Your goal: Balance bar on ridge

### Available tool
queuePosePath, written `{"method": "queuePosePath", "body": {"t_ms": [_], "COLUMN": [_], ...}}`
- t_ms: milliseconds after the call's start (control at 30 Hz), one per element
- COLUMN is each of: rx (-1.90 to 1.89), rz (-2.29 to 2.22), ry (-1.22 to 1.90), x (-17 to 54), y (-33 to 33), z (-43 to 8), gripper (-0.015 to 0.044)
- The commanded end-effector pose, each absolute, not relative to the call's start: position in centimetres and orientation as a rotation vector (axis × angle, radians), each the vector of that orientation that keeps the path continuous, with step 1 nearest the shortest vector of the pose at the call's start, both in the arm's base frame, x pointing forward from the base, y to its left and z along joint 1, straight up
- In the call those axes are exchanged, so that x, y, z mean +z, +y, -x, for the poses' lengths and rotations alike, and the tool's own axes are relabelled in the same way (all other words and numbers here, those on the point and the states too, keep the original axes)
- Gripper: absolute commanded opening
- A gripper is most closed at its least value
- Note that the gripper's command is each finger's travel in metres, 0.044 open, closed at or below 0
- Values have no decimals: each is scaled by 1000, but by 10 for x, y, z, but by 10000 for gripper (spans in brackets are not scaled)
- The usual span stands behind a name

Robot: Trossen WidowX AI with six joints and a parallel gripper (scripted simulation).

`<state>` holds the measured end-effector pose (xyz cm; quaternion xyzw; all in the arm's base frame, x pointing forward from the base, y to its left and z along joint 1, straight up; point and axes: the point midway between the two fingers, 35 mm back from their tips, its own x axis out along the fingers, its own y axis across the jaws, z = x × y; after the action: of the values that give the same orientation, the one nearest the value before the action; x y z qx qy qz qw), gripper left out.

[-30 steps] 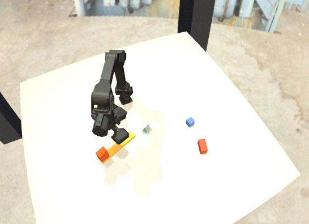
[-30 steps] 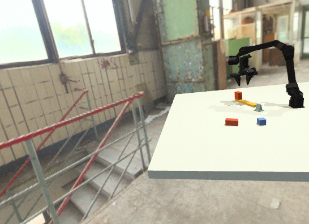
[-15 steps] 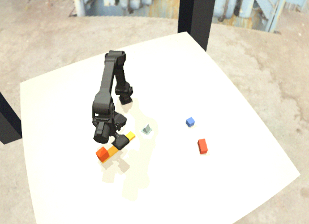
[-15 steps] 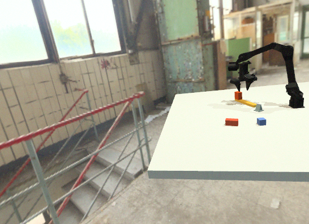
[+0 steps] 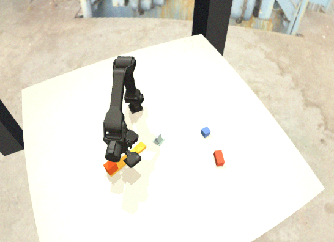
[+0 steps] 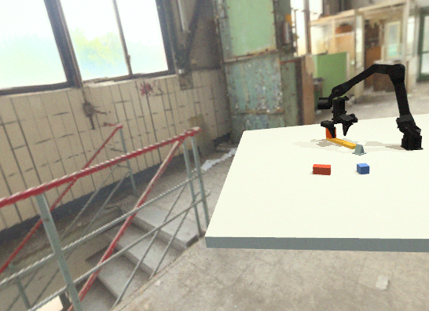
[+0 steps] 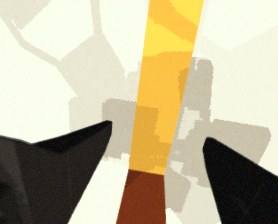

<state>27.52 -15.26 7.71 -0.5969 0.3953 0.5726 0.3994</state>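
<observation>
We see a white tabletop (image 5: 244,194) (image 6: 314,210) on a worn concrete floor, with a tiled wall (image 6: 188,100) and red-railed stairs beyond one side. Above the table, our pincer (image 5: 129,148) (image 6: 337,129) (image 7: 157,135) points down with its fingers wide apart and nothing gripped. Between and beneath the fingertips we see the yellow bar (image 5: 140,148) (image 6: 343,143) (image 7: 162,95), lying on the table, touching neither finger in the wrist view. An orange-red block (image 5: 111,167) (image 6: 330,133) (image 7: 142,200) sits on one end of it. Just beside the bar's other end stands the small grey-green ridge (image 5: 158,140) (image 6: 359,150), carrying nothing. Farther out we find a blue cube (image 5: 205,131) (image 6: 363,169) and a red block (image 5: 219,157) (image 6: 322,170), standing apart on the tabletop.
</observation>
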Motion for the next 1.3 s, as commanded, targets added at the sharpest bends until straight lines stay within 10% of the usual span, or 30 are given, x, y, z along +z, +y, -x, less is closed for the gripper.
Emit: {"method": "queuePosePath", "body": {"t_ms": [0, 1167, 1267], "rx": [1461, 1462, 1454], "rz": [1506, 1506, 1506], "ry": [1002, 1002, 1001], "x": [71, 47, 49], "y": [-152, -152, -152], "z": [-273, -274, -274], "gripper": [315, 315, 236]}}
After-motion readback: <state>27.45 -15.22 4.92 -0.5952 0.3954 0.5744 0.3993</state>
